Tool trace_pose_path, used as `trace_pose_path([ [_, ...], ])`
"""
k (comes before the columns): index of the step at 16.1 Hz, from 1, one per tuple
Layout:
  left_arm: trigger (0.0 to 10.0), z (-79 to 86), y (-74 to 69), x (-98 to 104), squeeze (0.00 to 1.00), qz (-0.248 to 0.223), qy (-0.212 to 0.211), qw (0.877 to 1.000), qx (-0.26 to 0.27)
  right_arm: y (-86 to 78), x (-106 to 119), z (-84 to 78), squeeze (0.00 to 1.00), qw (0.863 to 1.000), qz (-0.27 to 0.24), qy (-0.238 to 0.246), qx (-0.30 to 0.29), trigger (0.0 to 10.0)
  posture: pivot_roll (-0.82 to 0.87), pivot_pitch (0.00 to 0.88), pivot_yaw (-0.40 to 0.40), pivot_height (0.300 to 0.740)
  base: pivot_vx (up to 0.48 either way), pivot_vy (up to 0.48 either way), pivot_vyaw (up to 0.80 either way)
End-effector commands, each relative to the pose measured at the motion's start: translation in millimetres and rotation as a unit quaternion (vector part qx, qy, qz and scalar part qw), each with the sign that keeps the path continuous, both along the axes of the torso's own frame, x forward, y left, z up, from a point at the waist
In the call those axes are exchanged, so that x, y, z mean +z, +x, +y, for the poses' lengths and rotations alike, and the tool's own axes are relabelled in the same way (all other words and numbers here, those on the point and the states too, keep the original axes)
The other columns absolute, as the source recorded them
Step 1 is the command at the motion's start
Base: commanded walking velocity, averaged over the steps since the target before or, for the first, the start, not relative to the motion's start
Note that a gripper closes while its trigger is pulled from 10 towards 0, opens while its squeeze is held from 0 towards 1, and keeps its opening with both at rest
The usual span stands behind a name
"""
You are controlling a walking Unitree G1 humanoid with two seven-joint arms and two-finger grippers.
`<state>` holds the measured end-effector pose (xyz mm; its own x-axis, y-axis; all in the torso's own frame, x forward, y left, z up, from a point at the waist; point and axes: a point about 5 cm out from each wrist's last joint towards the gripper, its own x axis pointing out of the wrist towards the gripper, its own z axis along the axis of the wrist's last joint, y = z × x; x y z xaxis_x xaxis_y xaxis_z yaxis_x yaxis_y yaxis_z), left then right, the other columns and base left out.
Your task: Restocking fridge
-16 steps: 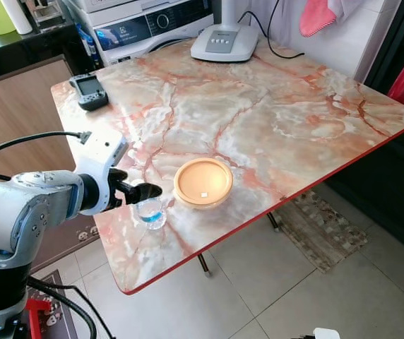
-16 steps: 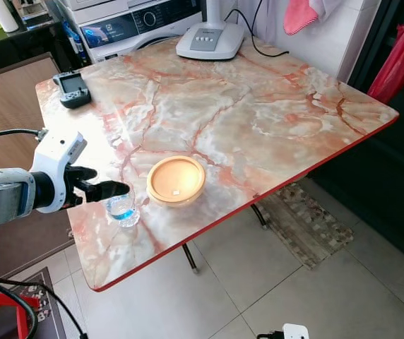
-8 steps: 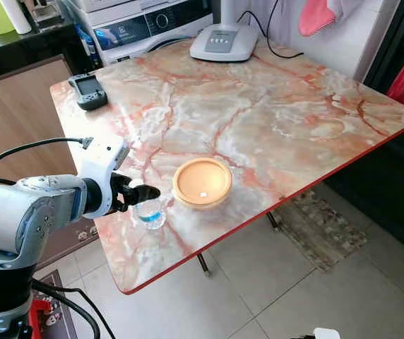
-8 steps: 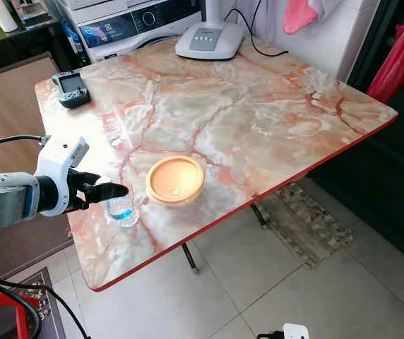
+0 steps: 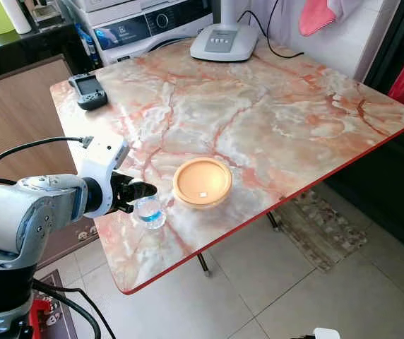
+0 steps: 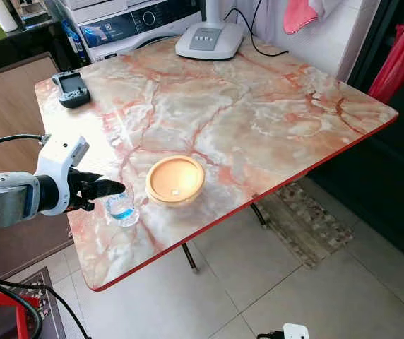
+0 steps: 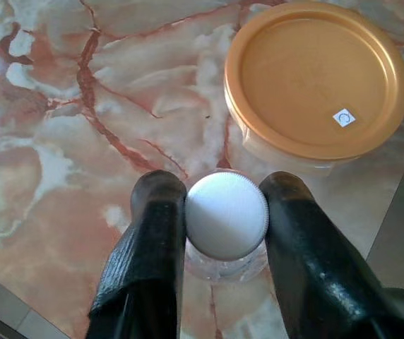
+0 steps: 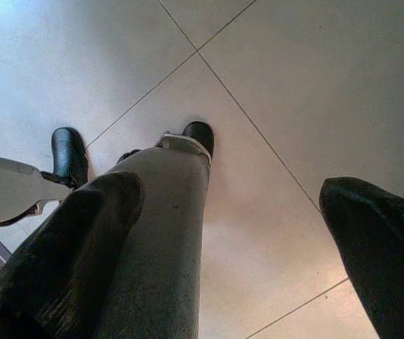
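Left wrist view: the left claw [image 7: 224, 212] is seen with its two black fingers [image 7: 156, 233] pressed against either side of the white cap of a small clear bottle [image 7: 226, 217], so the claw is judged to be closed on it. The bottle stands upright on the marble bench [image 5: 272, 113], near its left near edge, just beside an orange-lidded container [image 5: 203, 183] that lies to its right.

Compared with a second ago, the claw has stayed in about the same place: its fingertips were already at the bottle then. Now the cap is gripped. The bottle itself has not been shifted on the bench. This is taken to mean that the grasp is complete and that lifting can follow, before the bottle is carried to the fridge.

The right claw [image 8: 237, 233] hangs idle above the tiled floor [image 8: 294, 85], its fingers spread wide with nothing between them.

At the far side of the bench a small handheld device [image 5: 89, 90] and a white appliance base [image 5: 224, 40] are left untouched.
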<state>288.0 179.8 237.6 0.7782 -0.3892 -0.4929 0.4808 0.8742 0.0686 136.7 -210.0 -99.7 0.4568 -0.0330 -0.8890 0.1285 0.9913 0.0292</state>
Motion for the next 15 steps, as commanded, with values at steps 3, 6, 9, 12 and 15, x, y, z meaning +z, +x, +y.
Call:
trace_pose_path([
  [3,0.0,7.4,-0.3,0,0.00,-0.005,-0.002,1.000,0.023,-7.1,-3,3.9,0.00,1.000,0.012,0.006,0.000,10.0,0.18,0.143,0.068,0.740,0.000,0.000,0.00],
  [6,0.0,8.3,0.9,3,0.00,-0.012,0.000,1.000,0.029,-7.1,-3,4.3,0.00,1.000,0.012,0.007,-0.001,10.0,0.18,0.143,0.069,0.740,0.000,0.000,0.00],
  [9,0.0,15.3,3.4,10,0.00,-0.034,0.015,0.998,0.050,-6.9,-3,4.7,0.00,1.000,0.012,0.007,-0.001,10.0,0.18,0.144,0.070,0.740,0.000,0.000,0.00],
  [12,2.4,61.8,9.2,11,0.00,-0.071,0.090,0.981,0.157,-6.6,-3,5.4,0.00,1.000,0.012,0.008,0.002,10.0,0.19,0.146,0.067,0.740,0.000,0.000,0.00],
  [15,10.0,120.7,3.9,-17,0.00,-0.088,0.119,0.951,0.273,-6.2,-3,5.0,0.00,1.000,0.012,0.008,0.003,10.0,0.19,0.146,0.063,0.740,0.000,0.000,0.00],
])
